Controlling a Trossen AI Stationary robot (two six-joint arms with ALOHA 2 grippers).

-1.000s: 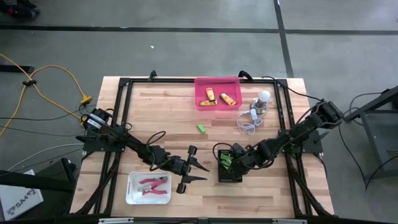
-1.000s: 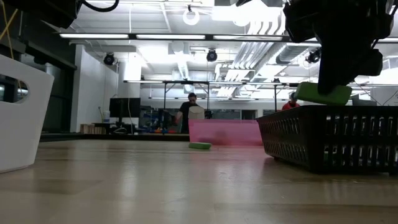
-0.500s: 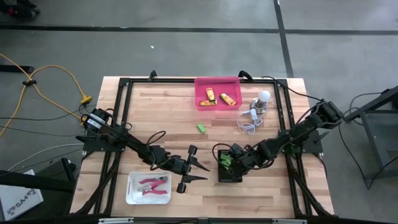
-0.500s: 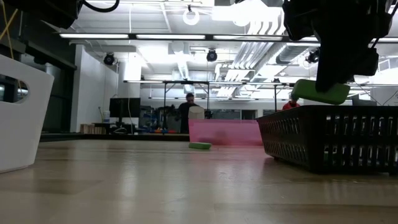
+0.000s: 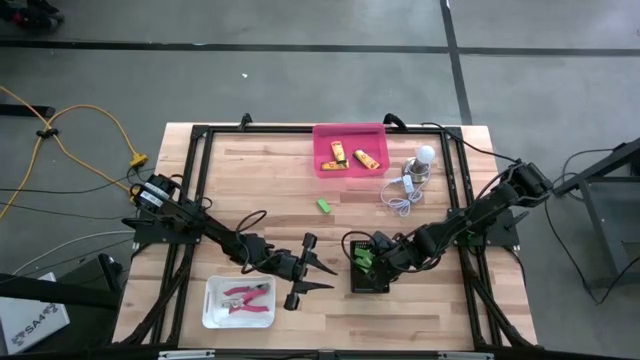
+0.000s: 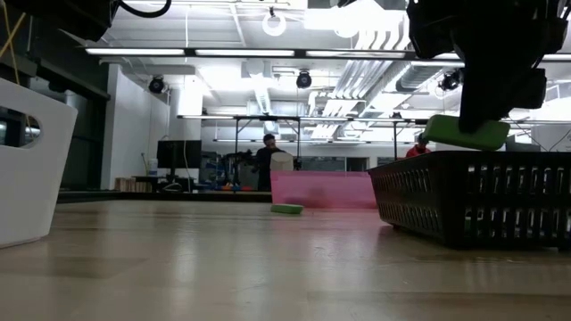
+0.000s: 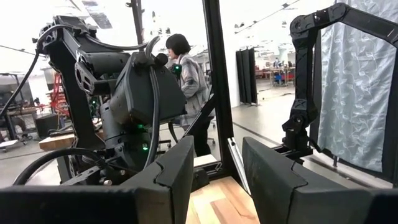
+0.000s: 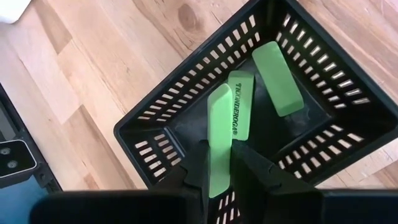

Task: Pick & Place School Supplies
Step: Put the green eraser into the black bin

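I have the right pincer (image 8: 219,163) over the black slotted basket (image 5: 369,271) near the bench's front edge, right of centre, fingers (image 8: 250,168) closed on a green block (image 8: 219,140) that hangs above the basket's opening; in the low view that block (image 6: 465,133) sits just above the basket rim (image 6: 446,159). Two more green blocks lie inside the basket: one printed "TICONDEROGA" (image 8: 240,105) and one plain (image 8: 276,77), side by side on the basket floor, near each other but I can't tell if they touch. A fourth green block (image 5: 324,205) lies alone on the bare bench (image 5: 260,170) around the middle, between the pink tray and the basket, clear of both. The pink tray (image 5: 350,149) sits at the back edge near centre and holds yellow-orange oblong pieces (image 5: 352,155); I count at least two, can't resolve a third from above. The white bin (image 5: 239,302) near the front-left corner holds the pink-handled pliers (image 5: 246,297). The white bulb (image 5: 426,154) with its coiled cable (image 5: 400,193) lies right of the pink tray, near the back-right corner. The left pincer (image 5: 318,276) is parked between the white bin and the basket, fingers partly open and holding nothing; its wrist view looks level past the open fingers (image 7: 176,174) at the right arm and a person (image 7: 186,74) in the room behind.
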